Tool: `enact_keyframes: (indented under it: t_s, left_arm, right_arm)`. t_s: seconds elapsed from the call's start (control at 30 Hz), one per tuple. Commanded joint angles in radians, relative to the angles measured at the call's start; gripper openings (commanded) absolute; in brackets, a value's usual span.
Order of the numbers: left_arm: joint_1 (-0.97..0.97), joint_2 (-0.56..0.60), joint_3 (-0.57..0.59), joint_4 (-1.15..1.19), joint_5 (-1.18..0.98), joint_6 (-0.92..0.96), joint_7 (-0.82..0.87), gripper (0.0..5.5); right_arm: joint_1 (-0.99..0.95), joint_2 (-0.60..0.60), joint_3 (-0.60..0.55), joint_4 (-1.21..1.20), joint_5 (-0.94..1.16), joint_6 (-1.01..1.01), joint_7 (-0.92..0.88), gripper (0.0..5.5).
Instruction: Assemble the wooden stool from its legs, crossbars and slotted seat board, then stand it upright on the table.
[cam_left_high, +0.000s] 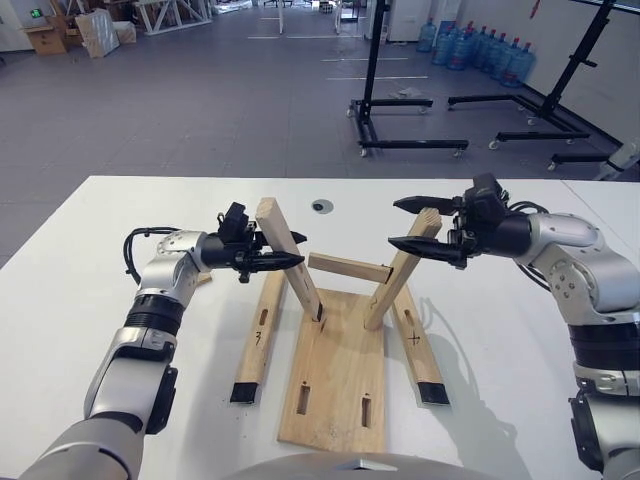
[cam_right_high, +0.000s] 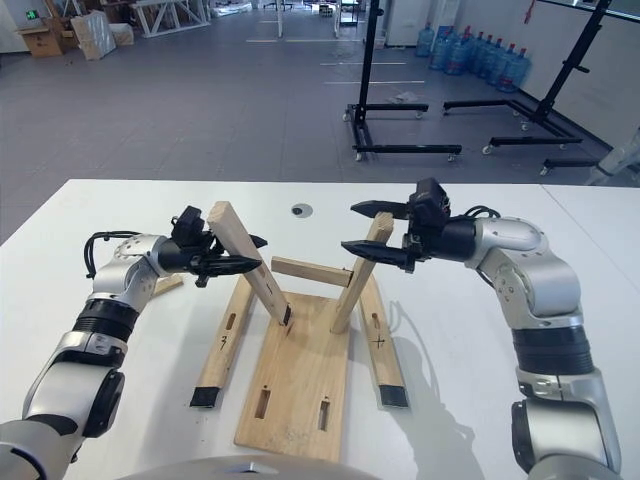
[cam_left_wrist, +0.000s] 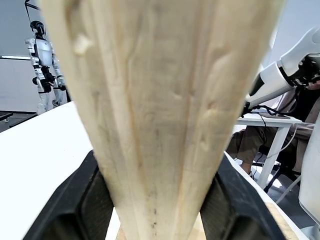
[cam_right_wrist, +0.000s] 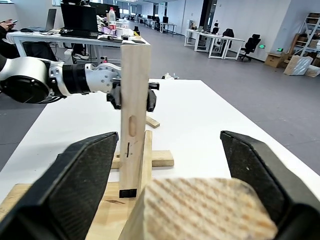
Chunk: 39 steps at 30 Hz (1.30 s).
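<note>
Wrist views settle it: left tool (cam_left_wrist: 155, 200) clenches slanted pale wooden leg (cam_left_wrist: 160, 100), right tool (cam_right_wrist: 169, 150) gapes around second leg (cam_right_wrist: 205, 205)'s top.

Left wrist view: the pale wooden stool leg (cam_left_wrist: 160, 115) clamped in my left gripper (cam_left_wrist: 159, 200) runs off the frame at both ends. Eye views: the short wooden crossbar (cam_left_high: 348, 267) is between that leg and the second leaning wooden leg (cam_left_high: 400, 275). A small wooden piece (cam_right_high: 168, 285) lies mostly behind my left forearm (cam_right_high: 125, 275); unidentifiable. Right wrist view: the second leg's top end is blurred and cut by the frame edge.
</note>
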Motion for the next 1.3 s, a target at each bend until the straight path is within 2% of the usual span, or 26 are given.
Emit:
enact_keyframes:
  t_s: [0.03, 0.2, 0.5, 0.93, 1.07, 1.3]
  left_arm:
    - [-0.010, 0.002, -0.044, 0.144, 0.107, -0.008, 0.003, 2.09]
    - [-0.061, 0.001, -0.097, 0.241, 0.135, -0.037, -0.008, 2.09]
    - [-0.065, -0.016, -0.224, 0.205, 0.135, -0.063, -0.009, 2.09]
    - [-0.080, -0.046, -0.297, 0.289, 0.162, -0.038, -0.008, 2.09]
    - [-0.059, -0.034, -0.352, 0.296, 0.165, -0.026, -0.009, 2.09]
    - [-0.063, -0.007, -0.374, 0.274, 0.126, 0.002, -0.009, 2.09]
  right_arm:
    - [0.000, -0.008, 0.026, -0.002, -0.013, 0.005, 0.017, 3.74]
    - [-0.010, -0.002, 0.035, 0.007, -0.014, 0.000, 0.018, 3.74]
    - [0.001, 0.017, 0.035, 0.015, -0.023, -0.013, 0.003, 3.74]
    - [0.006, 0.037, 0.054, 0.012, -0.030, -0.012, 0.010, 3.74]
    - [0.010, 0.042, 0.064, 0.005, -0.026, -0.005, 0.014, 3.74]
    - [0.046, 0.056, 0.097, -0.057, -0.014, 0.017, 0.007, 3.74]
